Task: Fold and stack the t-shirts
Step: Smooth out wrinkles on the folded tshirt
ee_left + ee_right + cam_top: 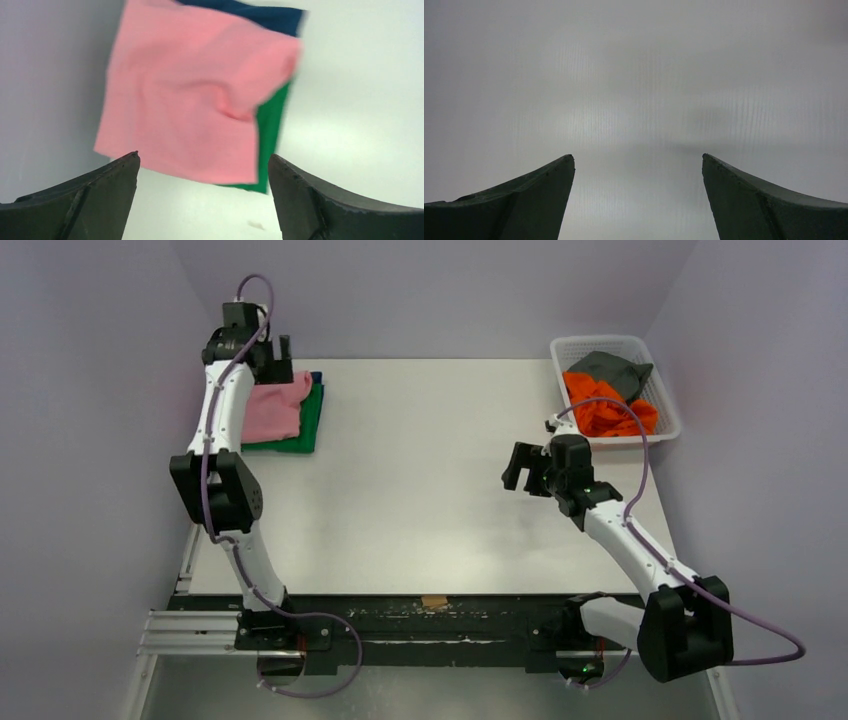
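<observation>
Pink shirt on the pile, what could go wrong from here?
1. The pink shirt lies skewed over the green shirt and dark blue shirt, with a raised crease; shirts added on top may slide off.
2. The left gripper hangs open above it; dipping could drag it further askew.
3. The orange shirt and grey shirt lie bunched together in the basket; the open right gripper might snag both.

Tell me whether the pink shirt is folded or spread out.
Folded. The pink shirt lies as a compact, slightly rumpled rectangle on the green shirt, no sleeves showing.
</observation>
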Available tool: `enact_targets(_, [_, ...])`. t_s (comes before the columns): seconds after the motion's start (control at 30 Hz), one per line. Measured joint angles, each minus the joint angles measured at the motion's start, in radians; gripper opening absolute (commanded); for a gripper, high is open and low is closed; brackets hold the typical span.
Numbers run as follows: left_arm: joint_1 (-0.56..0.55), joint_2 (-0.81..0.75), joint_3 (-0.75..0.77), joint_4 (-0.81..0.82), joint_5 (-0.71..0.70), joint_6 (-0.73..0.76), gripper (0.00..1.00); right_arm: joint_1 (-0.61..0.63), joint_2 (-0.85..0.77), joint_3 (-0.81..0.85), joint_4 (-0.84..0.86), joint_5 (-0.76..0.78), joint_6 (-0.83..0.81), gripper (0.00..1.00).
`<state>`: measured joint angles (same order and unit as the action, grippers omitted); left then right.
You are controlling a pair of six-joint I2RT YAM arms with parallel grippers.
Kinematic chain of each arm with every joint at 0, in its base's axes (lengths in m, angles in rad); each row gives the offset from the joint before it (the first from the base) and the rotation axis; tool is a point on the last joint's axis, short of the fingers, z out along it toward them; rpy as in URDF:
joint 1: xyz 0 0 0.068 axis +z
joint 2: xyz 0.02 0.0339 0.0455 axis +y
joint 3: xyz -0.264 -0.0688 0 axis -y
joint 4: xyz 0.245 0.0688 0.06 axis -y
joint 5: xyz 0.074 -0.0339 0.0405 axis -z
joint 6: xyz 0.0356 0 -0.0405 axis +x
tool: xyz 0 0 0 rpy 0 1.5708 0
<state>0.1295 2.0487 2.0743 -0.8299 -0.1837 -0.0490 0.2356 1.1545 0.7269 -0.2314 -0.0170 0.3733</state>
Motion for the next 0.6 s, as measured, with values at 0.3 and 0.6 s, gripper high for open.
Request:
enact_targets(0.3, [-0.185, -0.108, -0.144, 0.022, 0.092, 0.047, 0.59, 0.0, -0.018, 0.0, -0.002, -0.002, 0.0, 0.97])
enact_targets(0.6, [-0.146, 0.163, -0.095, -0.104, 0.071, 0.008, 0.54, 0.0, -0.016, 0.0, -0.002, -0.005, 0.0, 0.97])
